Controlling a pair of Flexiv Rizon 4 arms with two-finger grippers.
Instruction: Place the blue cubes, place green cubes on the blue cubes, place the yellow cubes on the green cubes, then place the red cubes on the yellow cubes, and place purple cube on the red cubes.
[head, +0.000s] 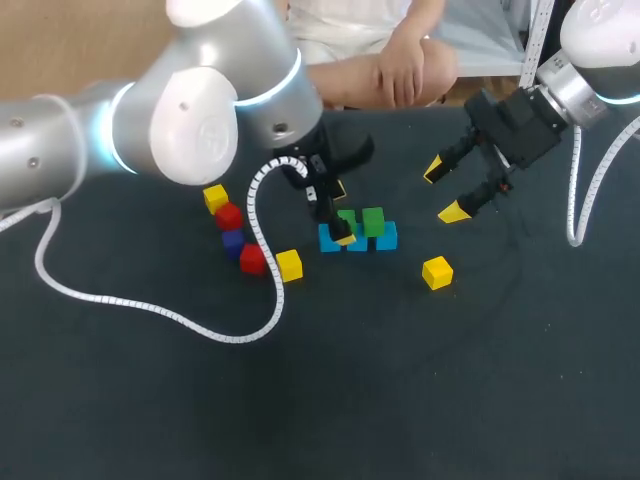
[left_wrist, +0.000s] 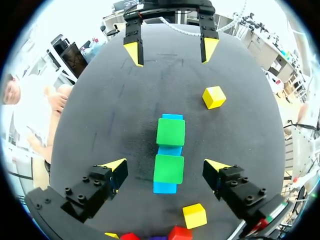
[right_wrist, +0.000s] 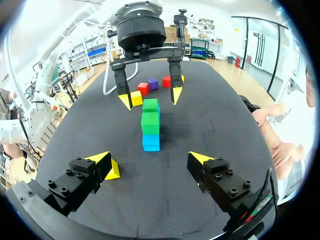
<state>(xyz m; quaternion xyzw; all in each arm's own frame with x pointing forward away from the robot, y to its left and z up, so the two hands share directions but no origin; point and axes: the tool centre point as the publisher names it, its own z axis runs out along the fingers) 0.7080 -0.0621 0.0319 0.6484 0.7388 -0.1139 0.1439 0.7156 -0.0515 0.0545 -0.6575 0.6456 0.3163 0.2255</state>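
Blue cubes (left_wrist: 165, 187) lay in a row between the left gripper's (left_wrist: 166, 164) wide-open jaws, with 2 green cubes (left_wrist: 170, 131) stacked on them. Just short of the row's end hung the right gripper (right_wrist: 151, 158), jaws also wide. Behind the left gripper, red cubes (left_wrist: 178, 233) were cut off.

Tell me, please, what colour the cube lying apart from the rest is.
Yellow; the cube shows best in the left wrist view.

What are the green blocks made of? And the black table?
Green blocks: probably painted wood or hard plastic; flat faces, crisp edges, even colour. Table: seems covered in dark matte cloth or felt; no glare, faint scuff marks.
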